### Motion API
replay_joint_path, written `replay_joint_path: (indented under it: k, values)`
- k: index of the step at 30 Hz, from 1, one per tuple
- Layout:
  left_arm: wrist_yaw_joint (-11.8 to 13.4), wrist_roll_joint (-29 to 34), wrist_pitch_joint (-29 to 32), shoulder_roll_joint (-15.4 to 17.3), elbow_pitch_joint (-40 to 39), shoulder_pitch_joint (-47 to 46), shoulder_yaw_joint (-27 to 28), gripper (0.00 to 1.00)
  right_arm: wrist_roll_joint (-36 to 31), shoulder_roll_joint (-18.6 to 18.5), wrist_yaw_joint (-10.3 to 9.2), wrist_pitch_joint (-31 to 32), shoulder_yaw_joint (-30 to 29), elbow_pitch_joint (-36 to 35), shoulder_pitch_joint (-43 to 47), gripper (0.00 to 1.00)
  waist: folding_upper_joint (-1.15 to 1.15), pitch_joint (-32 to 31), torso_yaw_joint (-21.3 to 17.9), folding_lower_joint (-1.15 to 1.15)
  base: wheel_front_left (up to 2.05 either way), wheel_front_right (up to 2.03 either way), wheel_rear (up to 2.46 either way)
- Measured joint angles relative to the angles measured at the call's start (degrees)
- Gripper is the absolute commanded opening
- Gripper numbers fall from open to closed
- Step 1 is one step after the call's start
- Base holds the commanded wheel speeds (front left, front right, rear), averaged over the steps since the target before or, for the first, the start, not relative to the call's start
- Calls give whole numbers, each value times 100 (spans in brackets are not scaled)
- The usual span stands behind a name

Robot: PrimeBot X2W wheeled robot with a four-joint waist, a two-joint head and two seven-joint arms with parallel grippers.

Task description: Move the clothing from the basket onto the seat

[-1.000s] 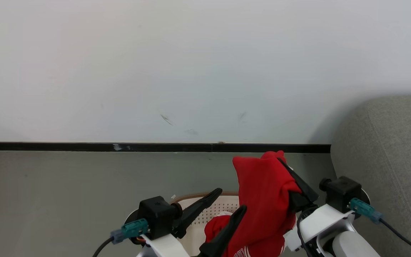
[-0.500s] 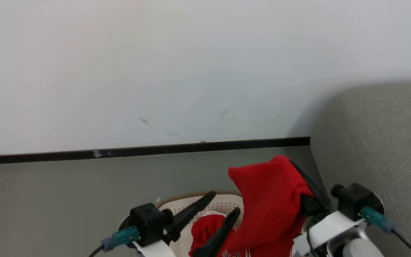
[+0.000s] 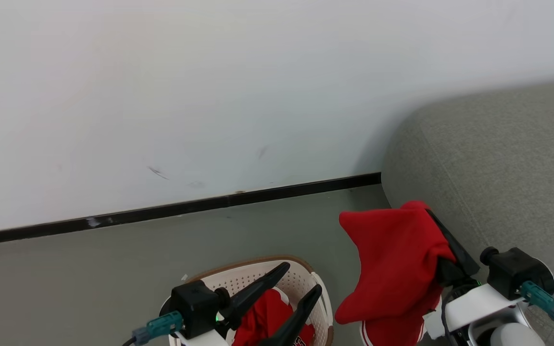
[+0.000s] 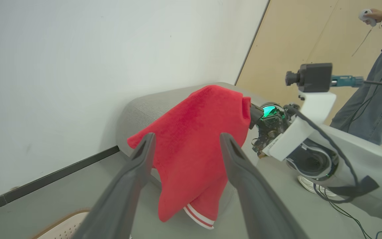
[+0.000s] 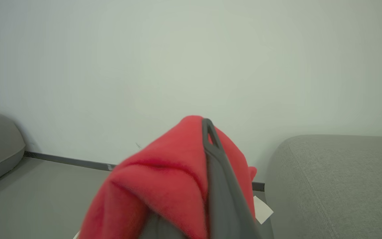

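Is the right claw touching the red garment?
Touching. The right wrist view shows the right claw shut on the red garment, fabric draped over it.

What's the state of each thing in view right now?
left gripper, open, above the basket, holding nothing.
right gripper, shut on the held red garment.
held red garment, hanging draped, clear of the basket, beside the seat.
second red garment, lying crumpled inside the basket.
basket, upright on the floor.
seat, held red garment not yet on it.
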Motion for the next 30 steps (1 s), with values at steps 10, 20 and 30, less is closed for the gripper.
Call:
replay_joint_path:
  k: [10, 20, 30]
  values:
    - [-46, 45, -181, 58, 98, 4, 30, 100, -22, -81, 0, 0, -323, -237, 205, 0, 0, 52, -469, 0, 0, 0, 0]
    - [-99, 174, -376, 136, 129, 20, 65, 100, -2, -168, 0, -1, -452, -370, 193, 0, 0, 144, -886, 0, 0, 0, 0]
    - [-98, 345, -537, 212, 137, 142, 107, 100, 102, -332, 0, -1, -538, -390, 1, 0, 0, 253, -1193, 0, 0, 0, 0]
